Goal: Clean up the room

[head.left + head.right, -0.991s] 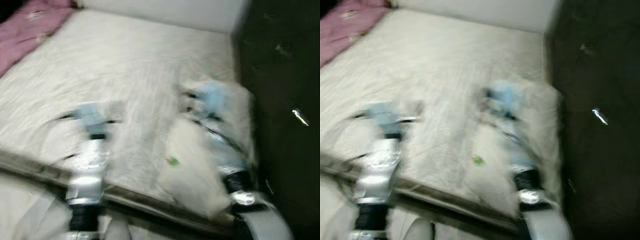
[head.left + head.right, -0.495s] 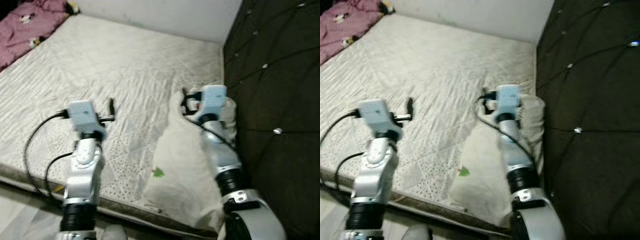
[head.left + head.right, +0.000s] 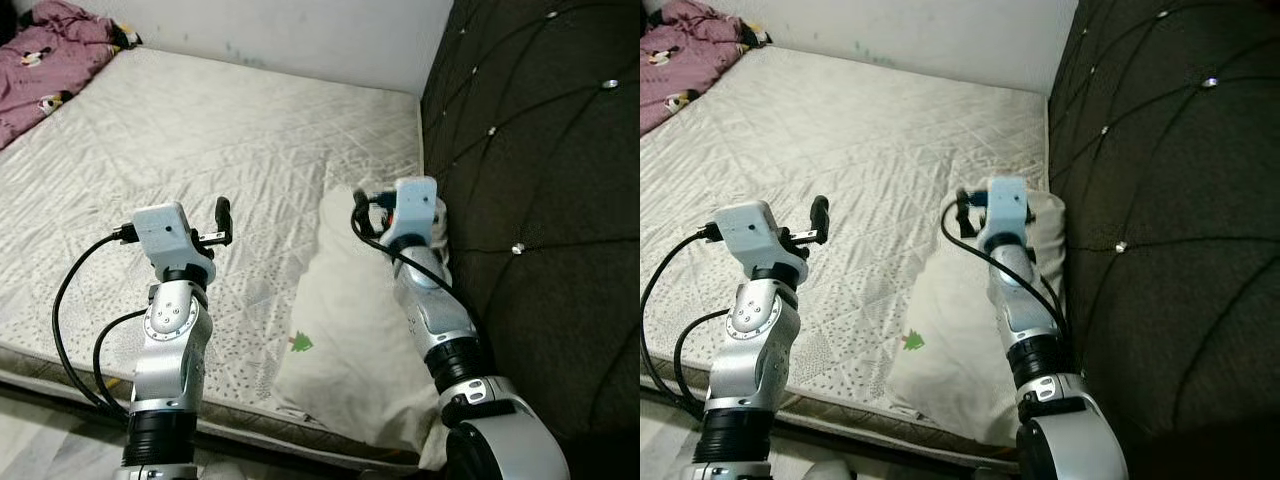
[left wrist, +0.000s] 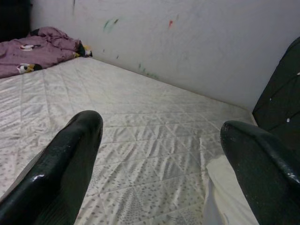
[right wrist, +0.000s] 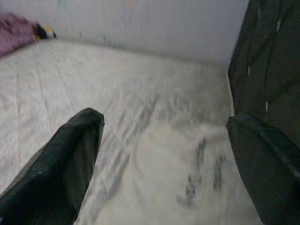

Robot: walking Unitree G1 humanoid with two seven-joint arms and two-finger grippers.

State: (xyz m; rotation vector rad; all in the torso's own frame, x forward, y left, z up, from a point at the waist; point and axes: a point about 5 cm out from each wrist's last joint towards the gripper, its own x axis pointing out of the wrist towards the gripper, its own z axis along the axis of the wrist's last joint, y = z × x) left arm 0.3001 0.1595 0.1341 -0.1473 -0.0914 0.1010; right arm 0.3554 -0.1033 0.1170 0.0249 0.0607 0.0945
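Plainly my right claw (image 5: 164, 154) was released, its two black fingers (image 5: 61, 164) spread wide and holding nothing, because I judged the pillow (image 3: 350, 330) to be my next thing to tidy and wanted the gap ready for it. That claw hung well above the pillow, close to the dark tufted headboard (image 3: 540, 180). My left claw (image 3: 222, 212) was likewise released and empty, hovering over bare mattress (image 3: 200, 130) beside the pillow's edge. The pillow lay lengthwise against the headboard, under my right arm. Well apart, at the mattress's far corner by the wall (image 4: 187, 42), lay a crumpled purple blanket (image 3: 50, 60).
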